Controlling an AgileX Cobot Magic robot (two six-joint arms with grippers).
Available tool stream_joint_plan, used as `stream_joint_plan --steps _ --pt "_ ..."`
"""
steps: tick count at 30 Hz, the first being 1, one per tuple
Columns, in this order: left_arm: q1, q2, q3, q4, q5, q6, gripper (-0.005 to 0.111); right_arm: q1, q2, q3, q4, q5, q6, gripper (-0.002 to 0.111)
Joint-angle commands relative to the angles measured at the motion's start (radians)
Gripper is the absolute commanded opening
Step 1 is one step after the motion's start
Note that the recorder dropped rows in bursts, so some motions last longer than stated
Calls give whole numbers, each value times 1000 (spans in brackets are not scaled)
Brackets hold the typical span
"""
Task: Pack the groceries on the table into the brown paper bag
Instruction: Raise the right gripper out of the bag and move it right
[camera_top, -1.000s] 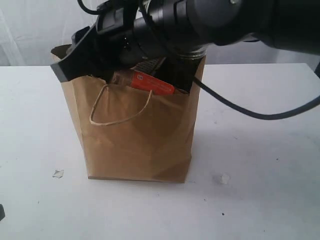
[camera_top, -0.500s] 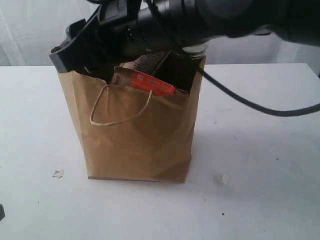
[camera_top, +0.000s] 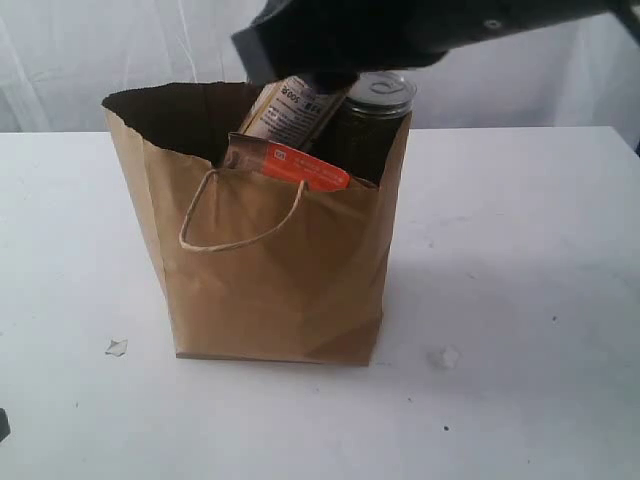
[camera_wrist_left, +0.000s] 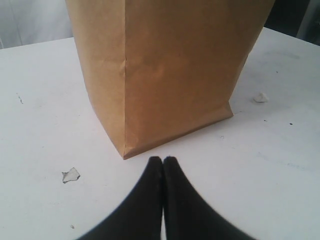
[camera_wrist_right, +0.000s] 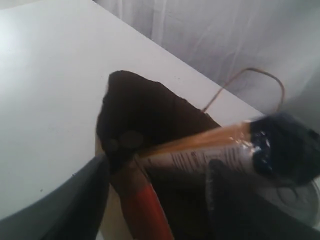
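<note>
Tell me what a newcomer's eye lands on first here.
The brown paper bag stands upright on the white table, stuffed full: a pasta packet, an orange pouch and a lidded jar poke out of its top. The left hand, shut, sits low by the bag's bottom corner.

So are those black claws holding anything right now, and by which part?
Seemingly nothing. The left gripper is shut empty beside the brown paper bag; the right gripper stands open over the long dark-ended pasta packet.

Lower half of pasta packet (camera_top: 291, 109) (inside bag (camera_top: 280, 290)) unseen
</note>
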Motion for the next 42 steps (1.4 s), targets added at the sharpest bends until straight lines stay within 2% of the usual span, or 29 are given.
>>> stream_joint_plan --steps 1,6,12,22,33,42 --pt "0 -5 3 -8 3 2 0 -1 -120 92 -87 36 109 54" --pt "0 -5 3 -8 3 2 0 -43 -261 201 -136 51 203 54" --pt "0 -5 3 -8 3 2 0 -136 -390 305 -188 175 238 54" --pt "0 -5 3 -8 3 2 0 -270 -467 522 -114 261 238 54" --pt "0 -5 3 -8 3 2 0 -475 -407 734 39 44 147 54" --pt "0 -5 3 -8 3 2 0 -497 -54 754 470 -183 -167 54"
